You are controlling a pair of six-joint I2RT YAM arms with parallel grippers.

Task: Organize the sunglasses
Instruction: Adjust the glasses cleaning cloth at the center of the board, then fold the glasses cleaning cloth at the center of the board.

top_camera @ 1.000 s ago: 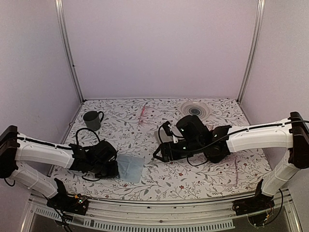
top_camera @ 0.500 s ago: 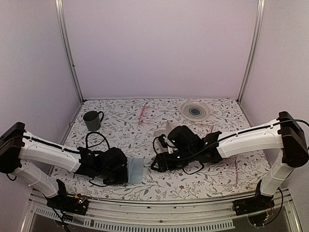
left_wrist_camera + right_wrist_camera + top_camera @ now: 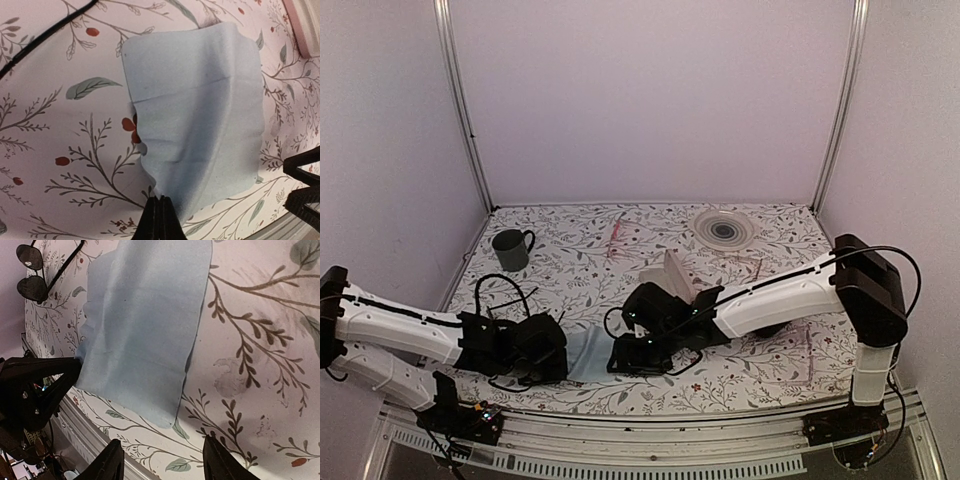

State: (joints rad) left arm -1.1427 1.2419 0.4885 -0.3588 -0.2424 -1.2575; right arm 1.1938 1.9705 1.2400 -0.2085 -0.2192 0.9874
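Right wrist view is showing the thin black wire-framed, round dark-lensed sunglasses lying on the table just past the far end of the cloth, one slim temple arm lying between the lenses and the cloth; neither gripper is touching them. They are looking light and frail. The wire is likely bending easily and the lenses smearing or scratching, so I am judging the bridge or the hinge end of the frame to be the safer hold, with a soft pinch, never on the glass.

Near them the pale blue soft wiping cloth is lying mostly flat on the floral-printed table cover; it is limp and likely to be dragging and folding rather than lifting stiffly. The black left gripper is pinching the cloth's edge with its jaws fully together; the black right gripper is hovering low at the opposite end, jaws standing apart and gripping nothing.

Farther off, in the top view, a dark green mug and a ringed round plate are standing well apart from all this.
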